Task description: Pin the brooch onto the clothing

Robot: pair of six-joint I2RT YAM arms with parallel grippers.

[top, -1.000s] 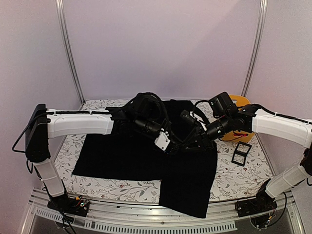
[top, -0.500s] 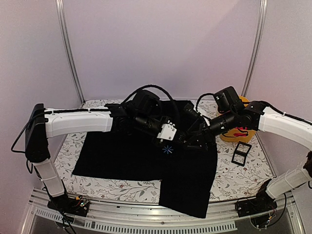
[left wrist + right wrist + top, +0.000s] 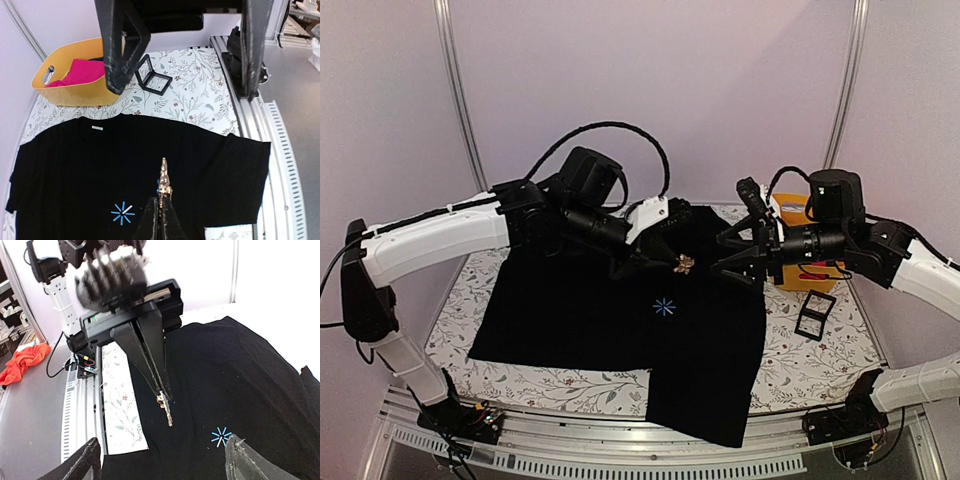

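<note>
The clothing, a black shirt (image 3: 580, 310), lies spread on the table, its light-blue asterisk print (image 3: 664, 306) uncovered. My left gripper (image 3: 672, 262) is shut on the brooch (image 3: 686, 264), a small pale gold ornament held in the air above the shirt's chest. In the left wrist view the brooch (image 3: 164, 181) sticks out past the shut tips of the left gripper (image 3: 161, 216), right of the print (image 3: 122, 212). My right gripper (image 3: 732, 250) is open and empty, facing the brooch from the right. The right wrist view shows the brooch (image 3: 166, 412) between my wide-apart fingers (image 3: 80, 465).
A yellow basket (image 3: 798, 212) with a pink garment (image 3: 85, 70) stands at the back right. A small black square frame (image 3: 813, 315) lies on the floral cloth right of the shirt. A sleeve of the shirt reaches over the table's near edge (image 3: 700, 420).
Both arms have risen off the shirt and drawn apart. The left gripper lifted the brooch up and back. The right gripper rose and stands open. The print is now uncovered.
</note>
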